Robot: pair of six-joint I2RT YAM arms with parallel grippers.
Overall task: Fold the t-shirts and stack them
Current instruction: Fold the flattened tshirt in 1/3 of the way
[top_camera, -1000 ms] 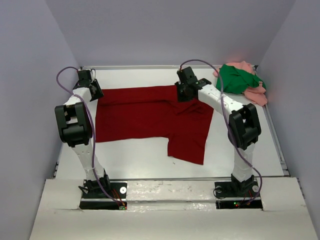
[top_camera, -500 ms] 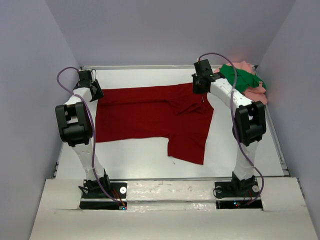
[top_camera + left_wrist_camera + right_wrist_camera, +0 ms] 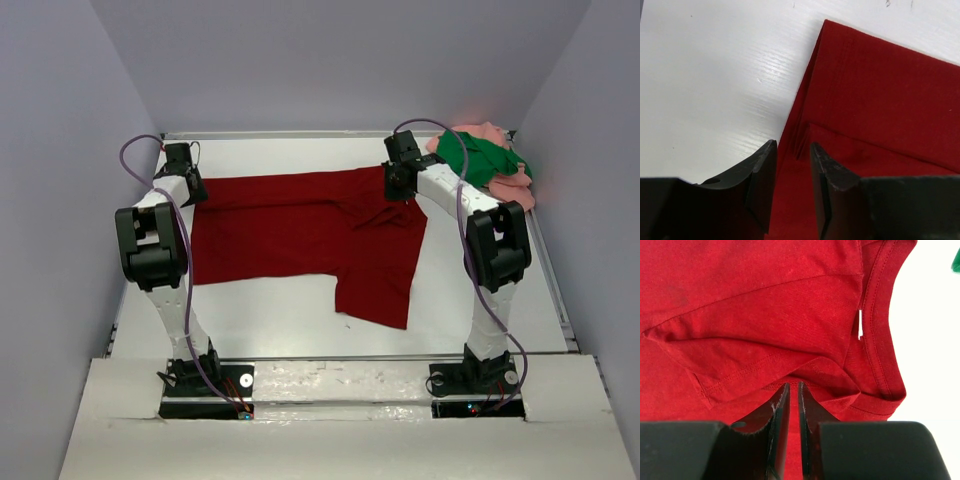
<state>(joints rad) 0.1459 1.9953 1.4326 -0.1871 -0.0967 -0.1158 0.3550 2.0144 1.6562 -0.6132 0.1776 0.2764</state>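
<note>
On my feed the white table (image 3: 270, 310) carries the dark red t-shirt (image 3: 290, 230) spread flat across its middle, one side folded over and hanging toward the near edge. The green t-shirt (image 3: 478, 158) lies crumpled on top of the salmon pink t-shirt (image 3: 515, 188) in the far right corner. My right gripper (image 3: 793, 386) is almost closed above the red cloth beside the collar, holding nothing, while my left gripper (image 3: 792, 145) sits at the shirt's far left corner, fingers slightly parted over the layered edge, and I cannot tell if it grips.

Three t-shirts: one dark red (image 3: 300, 225), one green (image 3: 480, 158), one pink (image 3: 515, 190).
</note>
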